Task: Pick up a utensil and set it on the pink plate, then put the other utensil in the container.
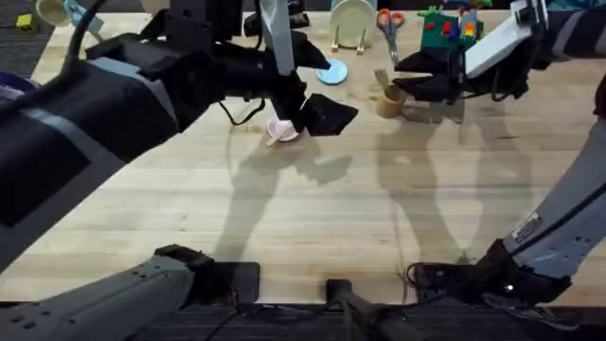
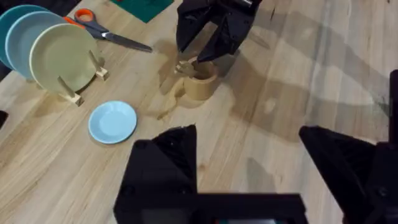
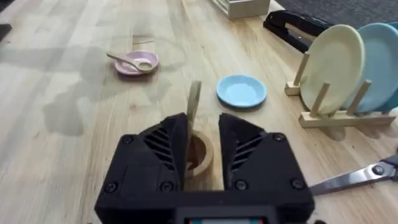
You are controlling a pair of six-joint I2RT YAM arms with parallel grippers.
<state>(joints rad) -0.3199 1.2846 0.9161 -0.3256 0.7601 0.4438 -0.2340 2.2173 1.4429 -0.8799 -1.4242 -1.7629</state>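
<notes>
1. Overhead: we find the wooden spoon (image 1: 281, 134) lying on the pink plate (image 1: 280, 129) at upper centre, beside the left gripper (image 1: 305, 116). At upper right the right gripper (image 1: 423, 85) stands just beside the tan cup (image 1: 389, 101), with the wooden fork (image 1: 383, 81) rising from the cup.

2. Left wrist: we note the left gripper's fingers (image 2: 163, 163) spread wide, holding nothing. The cup sits at upper centre, a light blue plate (image 2: 112, 121) at left.

3. Right wrist: we see the right gripper's fingers (image 3: 163, 147) nearly closed about the upright fork directly over the cup; whether they touch it, we cannot tell.
</notes>
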